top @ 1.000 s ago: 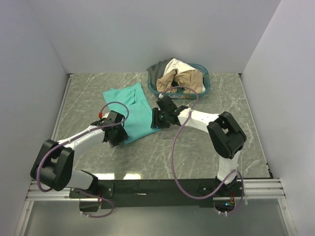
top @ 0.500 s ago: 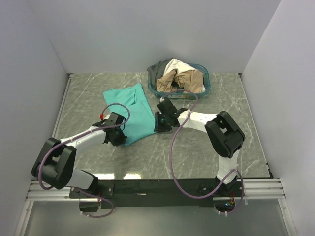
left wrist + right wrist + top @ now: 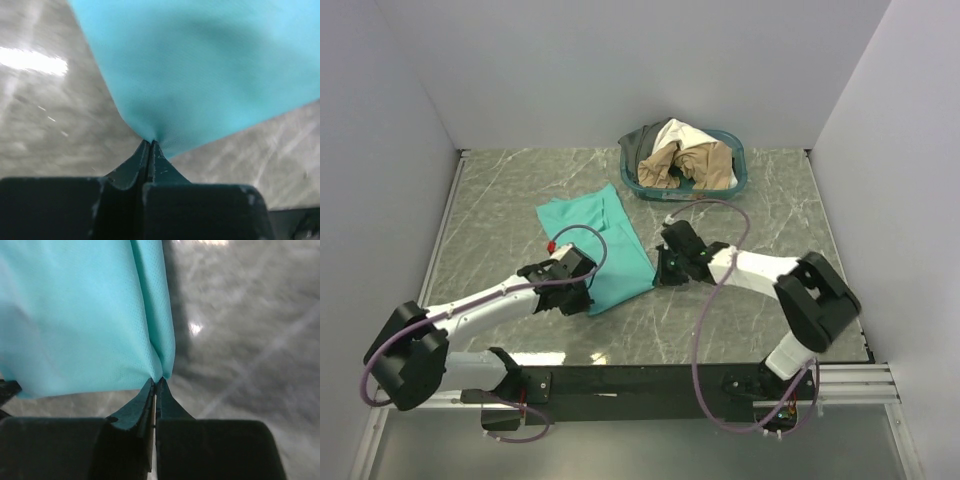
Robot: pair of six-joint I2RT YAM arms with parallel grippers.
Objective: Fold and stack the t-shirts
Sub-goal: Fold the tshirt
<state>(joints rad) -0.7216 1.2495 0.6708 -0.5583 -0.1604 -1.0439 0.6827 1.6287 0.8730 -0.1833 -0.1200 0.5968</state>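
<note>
The teal-green t-shirt [image 3: 602,243] lies stretched out on the marble table, running from the back left toward the front. My left gripper [image 3: 586,297] is shut on its near left corner [image 3: 155,135], the cloth bunched at the fingertips. My right gripper [image 3: 660,273] is shut on its near right corner [image 3: 159,374], pinching a fold of the hem. The other t-shirts, cream-white [image 3: 682,135], tan-beige [image 3: 692,160] and dark grey [image 3: 640,143], sit heaped in the basket [image 3: 737,160].
The oval teal-blue basket stands at the back middle of the table, close to the rear wall. Grey walls close in the left, right and back sides. A black rail [image 3: 650,378] runs along the near edge.
Both grippers have closed on the near corners of the teal-green t-shirt and pulled it toward the near right. The shirt now lies shifted and drawn out toward the front.
</note>
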